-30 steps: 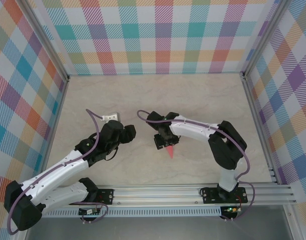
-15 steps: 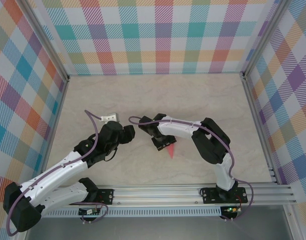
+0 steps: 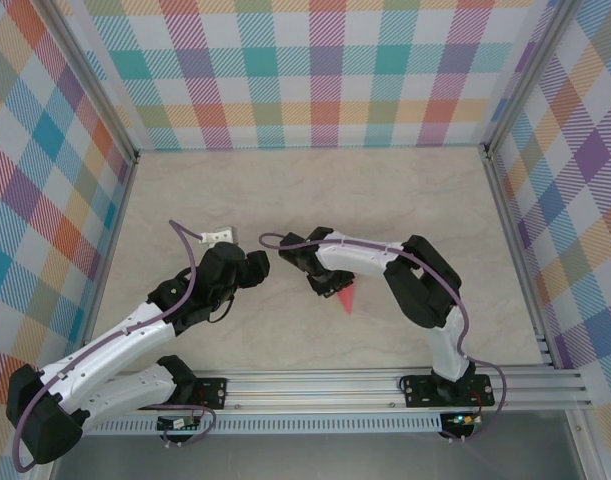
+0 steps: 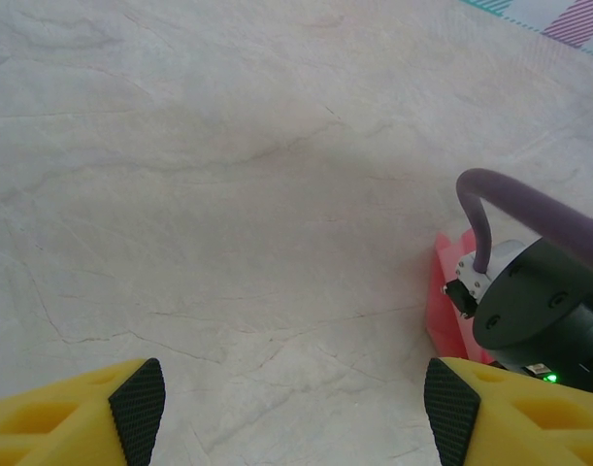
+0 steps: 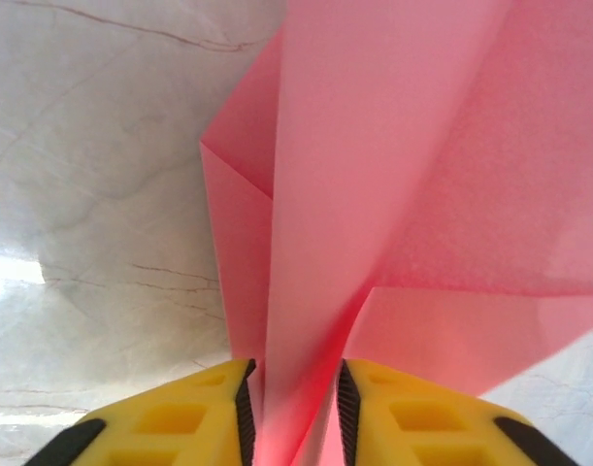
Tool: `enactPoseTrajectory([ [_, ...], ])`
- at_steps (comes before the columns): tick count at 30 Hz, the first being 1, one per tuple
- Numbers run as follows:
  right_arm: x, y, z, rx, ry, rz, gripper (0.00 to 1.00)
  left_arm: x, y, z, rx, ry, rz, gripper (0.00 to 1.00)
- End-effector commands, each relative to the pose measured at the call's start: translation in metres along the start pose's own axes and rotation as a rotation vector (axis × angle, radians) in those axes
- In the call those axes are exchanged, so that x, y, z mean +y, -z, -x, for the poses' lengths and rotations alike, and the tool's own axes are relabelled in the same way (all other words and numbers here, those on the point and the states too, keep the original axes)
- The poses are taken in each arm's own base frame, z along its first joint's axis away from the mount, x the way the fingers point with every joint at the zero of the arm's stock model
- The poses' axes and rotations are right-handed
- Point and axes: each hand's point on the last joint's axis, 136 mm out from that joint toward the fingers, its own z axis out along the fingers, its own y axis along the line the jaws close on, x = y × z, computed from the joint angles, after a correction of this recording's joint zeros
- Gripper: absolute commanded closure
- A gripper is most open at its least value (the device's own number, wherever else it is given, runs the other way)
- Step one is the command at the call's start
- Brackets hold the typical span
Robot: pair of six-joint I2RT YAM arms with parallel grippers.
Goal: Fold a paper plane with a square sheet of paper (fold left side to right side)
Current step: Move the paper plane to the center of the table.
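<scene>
The salmon-pink paper (image 3: 345,299) is folded into a pointed paper plane and lies mid-table, its tip toward the near edge. My right gripper (image 3: 325,285) is over its far end and hides most of it. In the right wrist view a raised fold of the paper plane (image 5: 374,146) stands between the yellow fingers (image 5: 194,413), and my right gripper (image 5: 292,408) is shut on that fold. My left gripper (image 3: 257,265) hangs to the left of the paper, apart from it. Its jaws (image 4: 294,408) stand wide open over bare table. The pink paper (image 4: 442,301) shows at its right.
The marble-look table (image 3: 235,190) is walled by checked panels on three sides. A metal rail (image 3: 335,385) runs along the near edge. A small white piece (image 3: 220,236) is fixed to my left wrist. The right arm's black wrist (image 4: 539,301) is close to my left gripper.
The right gripper's jaws have narrowed onto the paper fold, and the right elbow has swung left. The pink tip has shifted slightly right. The left arm has hardly moved.
</scene>
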Motion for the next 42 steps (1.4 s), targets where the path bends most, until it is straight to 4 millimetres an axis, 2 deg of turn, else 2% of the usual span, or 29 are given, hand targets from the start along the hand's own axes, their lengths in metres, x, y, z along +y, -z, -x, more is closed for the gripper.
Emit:
enactPoseTrajectory([
  [1, -0.014, 0.01, -0.004, -0.012, -0.016, -0.015, 0.79, 0.009, 0.0, -0.001, -0.003, -0.004, 0.032, 0.27],
  [5, -0.023, 0.016, -0.003, -0.026, -0.042, -0.001, 0.93, 0.008, 0.0, -0.001, -0.002, -0.005, 0.031, 0.27],
  [8, -0.03, 0.022, 0.001, -0.046, -0.092, 0.072, 0.97, 0.008, 0.0, 0.0, -0.001, -0.004, 0.03, 0.27],
  [13, -0.034, 0.023, 0.01, -0.062, -0.231, 0.356, 0.96, 0.007, -0.001, -0.001, 0.004, -0.005, 0.026, 0.26],
  [15, -0.037, 0.016, 0.011, -0.057, -0.255, 0.386, 0.95, 0.006, -0.001, -0.001, 0.004, -0.004, 0.024, 0.26],
  [21, -0.036, -0.004, 0.013, -0.028, -0.289, 0.407, 0.92, 0.006, -0.001, -0.003, 0.011, -0.005, 0.025, 0.27],
  [31, -0.035, -0.027, 0.013, 0.015, -0.301, 0.352, 0.79, 0.007, -0.001, -0.003, 0.014, -0.004, 0.028, 0.26],
  [38, -0.032, -0.04, 0.015, 0.04, -0.304, 0.335, 0.79, 0.008, -0.001, -0.004, 0.017, -0.001, 0.031, 0.26],
  [42, -0.041, -0.041, 0.031, 0.034, -0.351, 0.341, 0.84, 0.007, 0.001, -0.003, 0.019, -0.006, 0.028, 0.26],
])
